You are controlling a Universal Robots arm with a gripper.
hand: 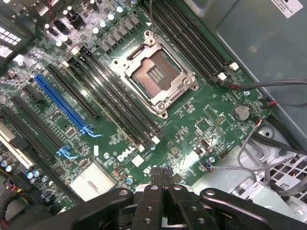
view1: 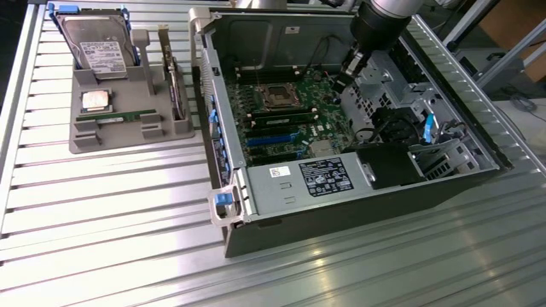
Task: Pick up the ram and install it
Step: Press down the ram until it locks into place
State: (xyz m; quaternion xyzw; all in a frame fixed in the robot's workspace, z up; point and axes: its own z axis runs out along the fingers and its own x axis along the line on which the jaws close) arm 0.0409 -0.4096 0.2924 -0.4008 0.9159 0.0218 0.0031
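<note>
ram (view1: 117, 116) thin, green, flat in holder (view1: 85, 137)

- Ribbed metal table (view1: 111, 211), glare streaks across slats.
- Aluminium frame bars (view1: 503, 61) at exterior view's upper right.
- Brown panel (view1: 507, 22) behind bars.

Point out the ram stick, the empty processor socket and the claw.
ram stick (view1: 115, 116), exterior view, middle of its long edge
processor socket (hand: 154, 75), wrist view, open centre
claw (hand: 162, 178), wrist view, between its fingertips
</note>
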